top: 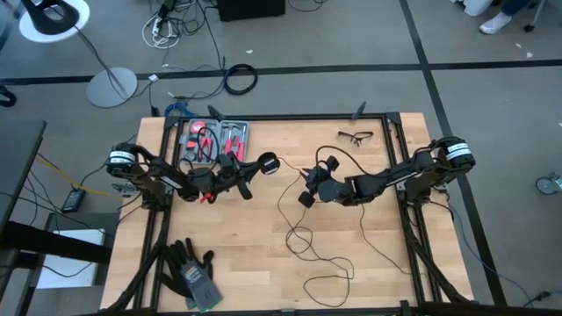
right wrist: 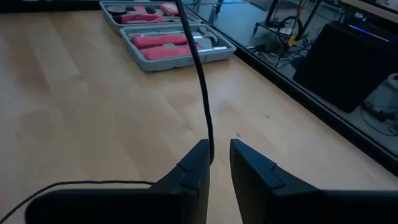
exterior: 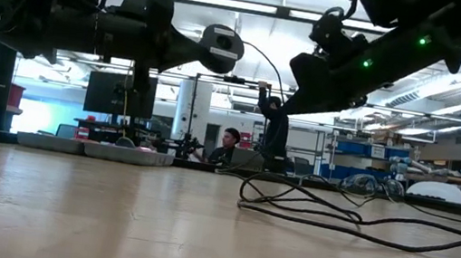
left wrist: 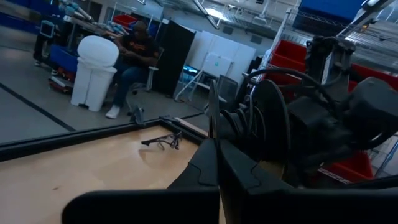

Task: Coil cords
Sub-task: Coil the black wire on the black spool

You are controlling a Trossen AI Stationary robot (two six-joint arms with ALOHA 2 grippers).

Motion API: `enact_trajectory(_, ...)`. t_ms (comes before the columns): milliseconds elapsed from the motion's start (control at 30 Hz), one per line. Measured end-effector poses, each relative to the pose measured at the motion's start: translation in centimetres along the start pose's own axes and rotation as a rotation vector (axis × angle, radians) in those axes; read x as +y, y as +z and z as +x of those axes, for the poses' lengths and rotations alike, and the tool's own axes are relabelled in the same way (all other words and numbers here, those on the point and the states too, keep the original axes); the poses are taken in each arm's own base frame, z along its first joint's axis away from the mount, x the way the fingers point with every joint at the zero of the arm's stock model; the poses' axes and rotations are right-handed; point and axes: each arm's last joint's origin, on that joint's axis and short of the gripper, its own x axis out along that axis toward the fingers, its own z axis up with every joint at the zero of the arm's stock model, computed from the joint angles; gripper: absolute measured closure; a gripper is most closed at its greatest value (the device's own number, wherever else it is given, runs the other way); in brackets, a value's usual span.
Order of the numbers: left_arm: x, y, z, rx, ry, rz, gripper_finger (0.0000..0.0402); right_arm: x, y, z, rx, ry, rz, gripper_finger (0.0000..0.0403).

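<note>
The thin black cord ends in a round black puck (top: 266, 163), which also shows in the low view (exterior: 222, 44). My left gripper (top: 250, 168) is shut on the puck above the table's middle. From the puck the cord arcs over (exterior: 268, 61) to my right gripper (top: 307, 189), which is part open around the cord (right wrist: 208, 118) a short way to the right. The rest of the cord lies in loose loops on the table (top: 303, 239), also seen in the low view (exterior: 337, 214). My left gripper pinches the puck (left wrist: 213, 118) between its two fingers, which come level from the table's left. The puck stands on edge, lifted clear of the table. My right gripper has the cord (right wrist: 211, 152) between its two parted fingertips (right wrist: 198, 163), coming from the table's right and slanting down. From the fingers the cord runs on toward the puck, clear of the table.
A grey tool tray with red tools (top: 213, 140) stands at the far left and shows in the right wrist view (right wrist: 168, 43). Eyeglasses (top: 356, 136) lie at the far right. Black gloves (top: 190, 272) lie at the near left. People sit in the room beyond.
</note>
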Motion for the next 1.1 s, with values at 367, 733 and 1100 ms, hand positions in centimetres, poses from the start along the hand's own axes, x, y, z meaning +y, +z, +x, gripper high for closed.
enact_trajectory(367,0.0,0.0,0.0,0.004,-0.011,-0.008,0.0401,0.1,0.2,0.0,-0.014,0.009,-0.034,0.0338)
enact_trajectory(733,0.0,0.0,0.0,0.004,-0.013,-0.008,0.0401,0.2,0.2,-0.2,-0.021,0.009,-0.051,0.0331)
enact_trajectory(1100,-0.1,0.1,0.2,-0.007,-0.010,-0.025,0.0401,0.5,-0.6,2.0,0.008,0.113,0.071,0.0399)
